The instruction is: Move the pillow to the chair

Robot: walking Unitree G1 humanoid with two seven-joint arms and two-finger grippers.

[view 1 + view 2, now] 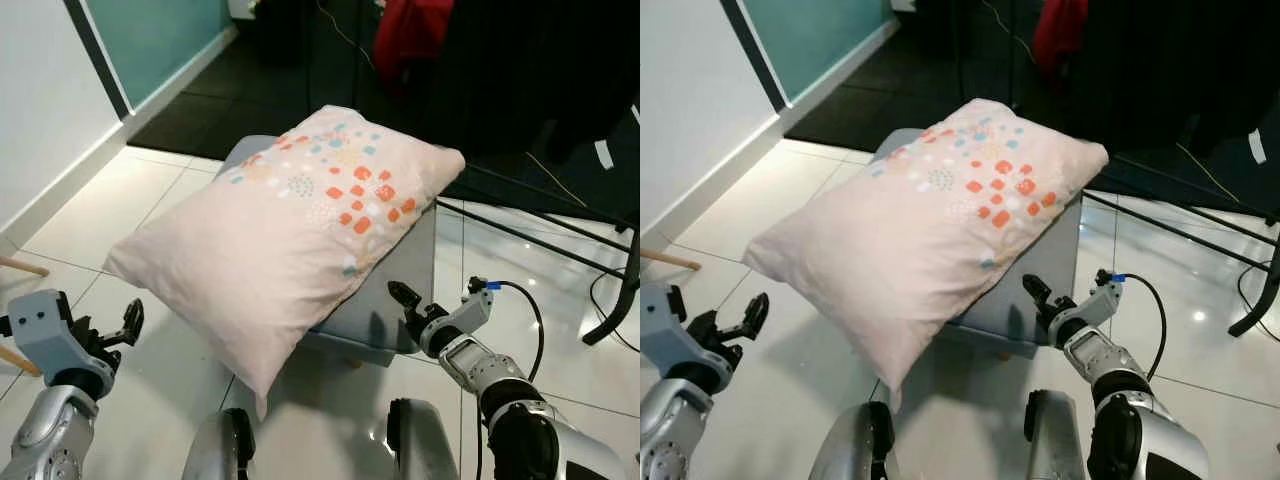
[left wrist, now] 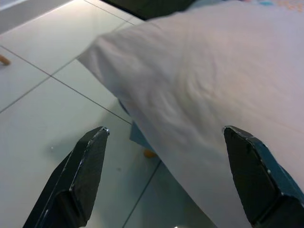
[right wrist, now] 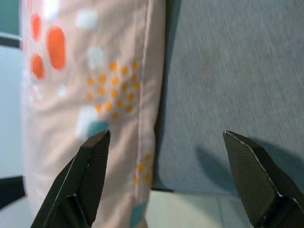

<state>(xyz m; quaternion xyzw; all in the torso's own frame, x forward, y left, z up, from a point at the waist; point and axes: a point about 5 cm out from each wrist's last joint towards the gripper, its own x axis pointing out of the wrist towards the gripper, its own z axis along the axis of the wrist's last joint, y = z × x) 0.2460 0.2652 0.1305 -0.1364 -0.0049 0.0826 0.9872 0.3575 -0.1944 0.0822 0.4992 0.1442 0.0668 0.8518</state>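
Lying across the grey chair (image 1: 400, 300), the pale pink pillow (image 1: 290, 230) overhangs its near edge. Both arms reach forward, low — the left gripper (image 1: 125, 325) just beside the pillow's overhanging corner, the right gripper (image 1: 405, 300) at the seat's edge (pillow seam just ahead). Each has its fingers spread, holding nothing.

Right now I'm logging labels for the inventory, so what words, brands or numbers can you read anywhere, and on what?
None can be read.
The pillow on the grey chair carries only orange, teal and white dots, no lettering.
The left gripper and right gripper bear no legible marking.
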